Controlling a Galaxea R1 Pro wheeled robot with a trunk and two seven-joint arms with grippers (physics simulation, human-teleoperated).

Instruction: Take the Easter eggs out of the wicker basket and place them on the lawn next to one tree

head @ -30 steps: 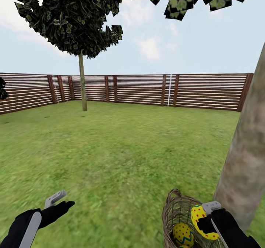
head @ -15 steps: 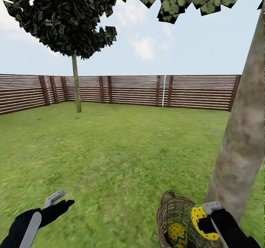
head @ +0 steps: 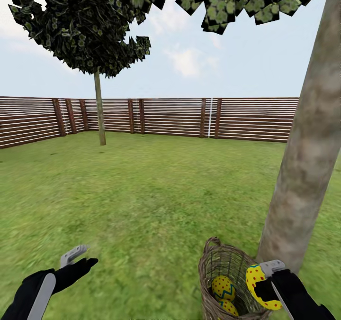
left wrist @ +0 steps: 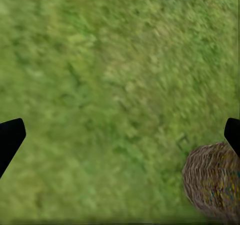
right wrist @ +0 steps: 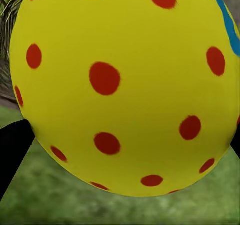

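My right gripper (head: 263, 288) is closed on one Easter egg (head: 256, 282), yellow with red dots, and holds it just above the near rim of the wicker basket (head: 222, 263). In the right wrist view that egg (right wrist: 125, 85) sits between my dark fingers (right wrist: 12, 145), with a blue band at one edge. The basket stands on the lawn (head: 142, 196), just beside the foot of the tree (head: 303, 159), whose thick pale trunk rises at my right. Two more eggs lie inside the basket, one (head: 223, 287) resting above the other (head: 229, 306), which is partly cut off by the basket wall.

My left gripper (head: 80, 258) hangs over bare grass, well apart from the basket, its fingers spread and holding nothing. In the left wrist view the basket (left wrist: 212, 177) shows blurred; I think a speck of colour inside it is an egg, but I cannot be sure.

A wooden slat fence (head: 180, 117) closes the far side of the lawn, with a thin-trunked tree (head: 100, 106) before it.
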